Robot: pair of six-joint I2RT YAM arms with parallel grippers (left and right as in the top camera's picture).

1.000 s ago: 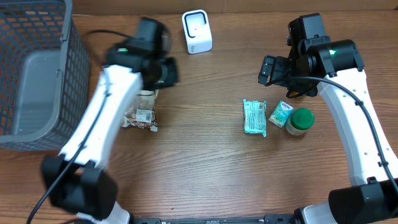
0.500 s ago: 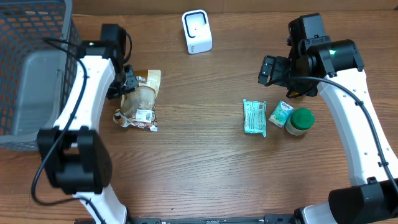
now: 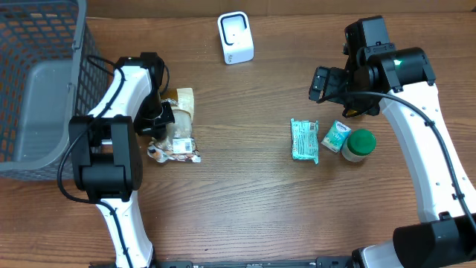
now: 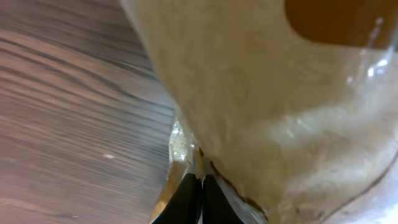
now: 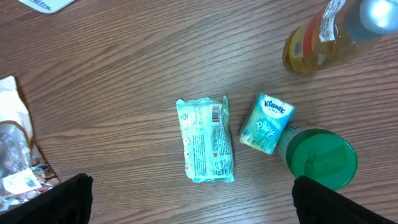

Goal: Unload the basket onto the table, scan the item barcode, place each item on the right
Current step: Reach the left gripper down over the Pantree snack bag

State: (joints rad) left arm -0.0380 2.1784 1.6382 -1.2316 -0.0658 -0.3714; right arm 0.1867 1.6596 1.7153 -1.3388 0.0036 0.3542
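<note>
A tan and clear snack bag (image 3: 181, 128) with a white barcode label lies on the table left of centre. It fills the left wrist view as the bag (image 4: 280, 112). My left gripper (image 3: 159, 116) sits at its left edge, shut, the black fingertips (image 4: 189, 190) pinching the bag's crimped seam. The white scanner (image 3: 235, 37) stands at the back centre. My right gripper (image 3: 326, 83) hovers open above the right-hand items. In the right wrist view the right gripper (image 5: 191, 183) holds nothing, its fingers wide apart.
A grey wire basket (image 3: 44, 82) stands at the far left. A teal wipes pack (image 3: 304, 140), a small tissue pack (image 3: 335, 136) and a green-lidded jar (image 3: 359, 144) lie at the right. A yellow bottle (image 5: 320, 37) shows in the right wrist view.
My left arm swung from near the scanner to the left, then dropped to the snack bag's left edge and closed on its seam. The bag shifted slightly. The right arm stayed still.
</note>
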